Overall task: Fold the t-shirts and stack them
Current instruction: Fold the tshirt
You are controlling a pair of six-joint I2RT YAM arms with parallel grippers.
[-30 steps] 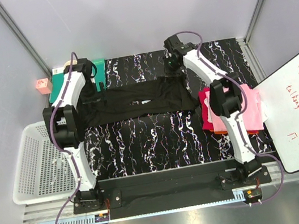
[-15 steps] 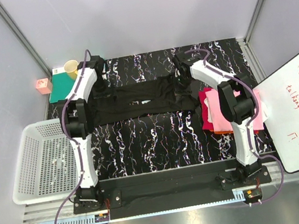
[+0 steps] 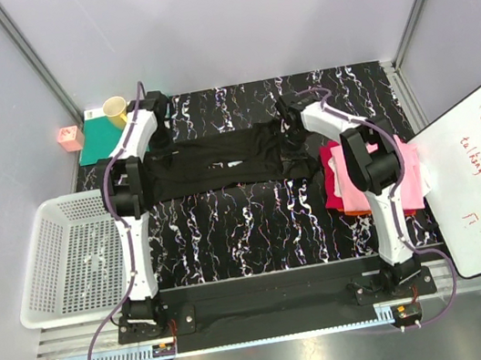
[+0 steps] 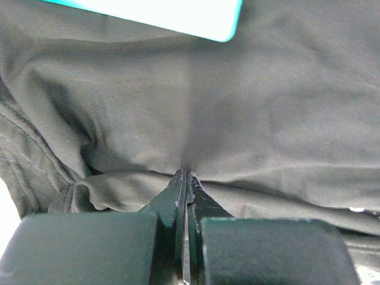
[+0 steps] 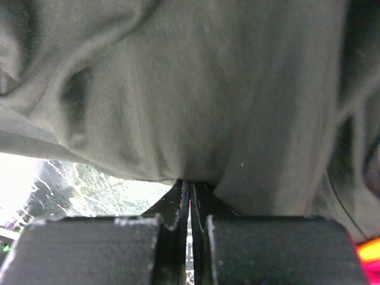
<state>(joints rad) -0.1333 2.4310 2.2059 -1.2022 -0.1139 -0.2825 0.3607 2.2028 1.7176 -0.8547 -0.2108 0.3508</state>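
Top external view: the black t-shirt [image 3: 219, 160] lies across the far middle of the tabletop [image 3: 257, 223]. The left jaws just closed on its left end; the right jaws pinch the other, so folding can probably begin.

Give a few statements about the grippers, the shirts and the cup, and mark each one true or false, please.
1. The left gripper is shut on the black t-shirt. True.
2. The right gripper hangs open above the cloth. False: it is shut on the black t-shirt.
3. The folded t-shirts lie to the right of the black one. True.
4. The yellow cup stands inside the white basket. False: it stands beyond the basket, by the green mat.
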